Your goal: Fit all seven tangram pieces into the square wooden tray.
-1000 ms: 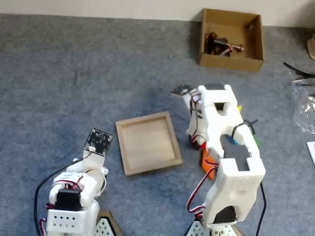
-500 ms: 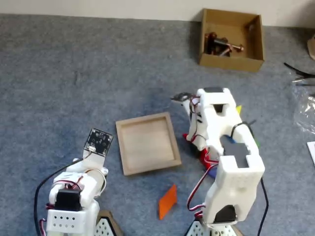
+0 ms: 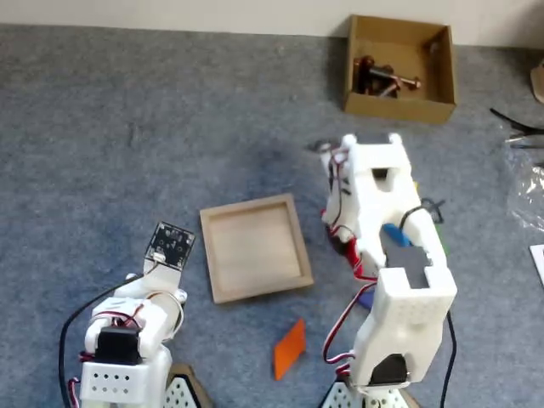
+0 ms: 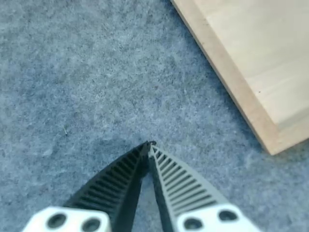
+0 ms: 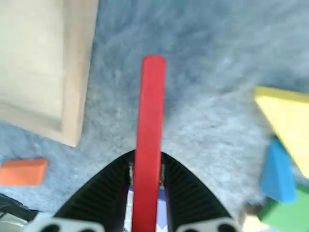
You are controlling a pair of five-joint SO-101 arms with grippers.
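"Where was your right gripper?"

"My right gripper (image 5: pixel 146 169) was clenched on the red piece (image 5: pixel 149 111). The piece stood on edge between my jaws and stuck out past their tips. That arm stretched away from its base and bent down over the grey surface (image 3: pixel 127 127), just right of the wooden tray (image 3: pixel 302 246)."

"And the left?"

"My left gripper (image 4: pixel 149 146) was pinched closed on nothing. It pointed down at the surface beside the tray's left side, with the arm folded close to its base."

"The other pieces?"

"The orange piece (image 3: pixel 290 347) lay on the near side of the tray, apart from it. The yellow piece (image 5: pixel 287 113), blue piece (image 5: pixel 279 171) and green piece (image 5: pixel 285 217) sat together right of my right gripper."
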